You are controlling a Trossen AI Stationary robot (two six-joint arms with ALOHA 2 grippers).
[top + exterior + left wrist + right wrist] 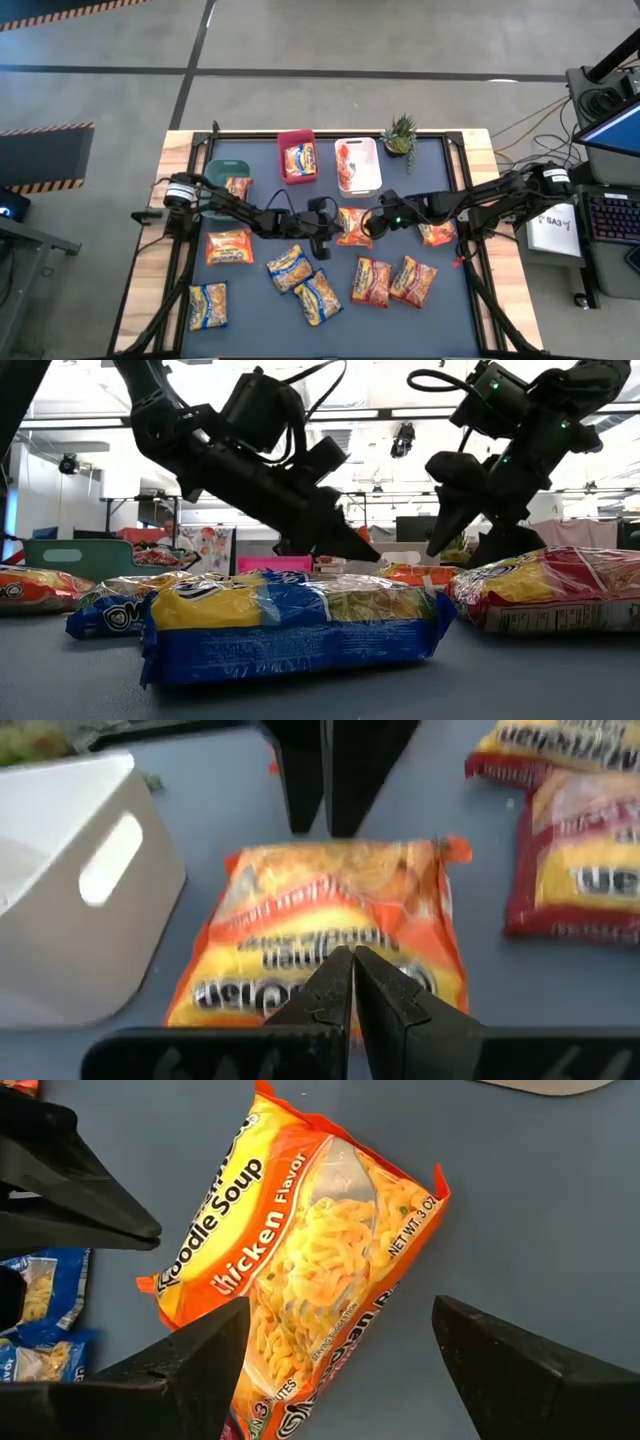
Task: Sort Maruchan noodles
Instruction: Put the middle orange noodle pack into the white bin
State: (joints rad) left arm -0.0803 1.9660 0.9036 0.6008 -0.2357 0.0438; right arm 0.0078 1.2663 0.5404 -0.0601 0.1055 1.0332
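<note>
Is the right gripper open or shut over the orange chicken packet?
Open: the right gripper has its fingers spread either side of the orange chicken packet, which lies flat on the table.

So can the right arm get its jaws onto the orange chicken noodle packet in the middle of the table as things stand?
Probably yes. The right gripper hangs over the orange packet with jaws open wide. The shut left gripper sits close above the same packet and could crowd the approach.
</note>
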